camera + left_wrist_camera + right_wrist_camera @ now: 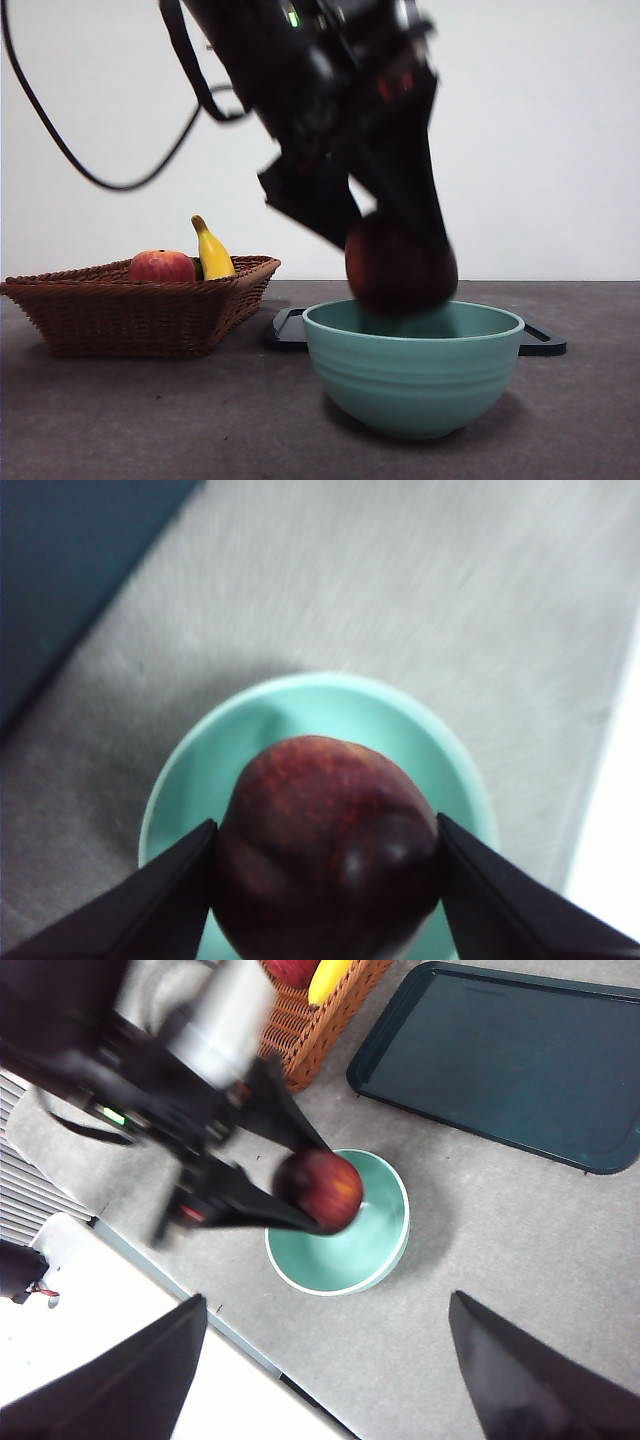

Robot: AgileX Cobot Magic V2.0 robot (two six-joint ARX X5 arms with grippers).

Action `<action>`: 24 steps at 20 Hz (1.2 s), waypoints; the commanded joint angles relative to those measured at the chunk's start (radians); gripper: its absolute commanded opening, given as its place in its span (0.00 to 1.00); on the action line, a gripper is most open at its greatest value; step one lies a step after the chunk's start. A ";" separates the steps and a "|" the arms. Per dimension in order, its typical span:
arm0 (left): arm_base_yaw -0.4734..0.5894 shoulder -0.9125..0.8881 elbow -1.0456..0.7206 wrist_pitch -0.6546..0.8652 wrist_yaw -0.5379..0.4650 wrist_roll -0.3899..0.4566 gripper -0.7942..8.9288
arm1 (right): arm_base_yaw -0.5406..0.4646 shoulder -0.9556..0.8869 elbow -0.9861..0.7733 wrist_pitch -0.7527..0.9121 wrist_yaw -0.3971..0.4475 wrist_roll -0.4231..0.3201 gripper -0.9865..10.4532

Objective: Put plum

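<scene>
Above the teal bowl [413,365] we find the left gripper [325,865] with both jaws pinching the plum [400,265], which hangs just over the rim. We note the right gripper [325,1360] high above the table [150,420], jaws spread wide and empty.
</scene>
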 commanded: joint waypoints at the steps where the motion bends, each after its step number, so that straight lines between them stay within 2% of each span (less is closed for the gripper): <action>1: -0.023 0.064 0.018 0.015 -0.010 0.031 0.33 | 0.004 0.004 0.021 0.005 0.000 0.007 0.42; 11: -0.048 0.127 0.018 0.018 -0.059 0.057 0.34 | 0.004 0.004 0.021 0.005 0.000 0.007 0.42; 14: -0.053 0.127 0.018 0.017 -0.059 0.057 0.47 | 0.004 0.004 0.021 0.005 0.000 0.007 0.42; 24: -0.061 0.116 0.072 -0.025 -0.059 0.045 0.48 | 0.004 0.004 0.021 0.005 0.000 0.007 0.42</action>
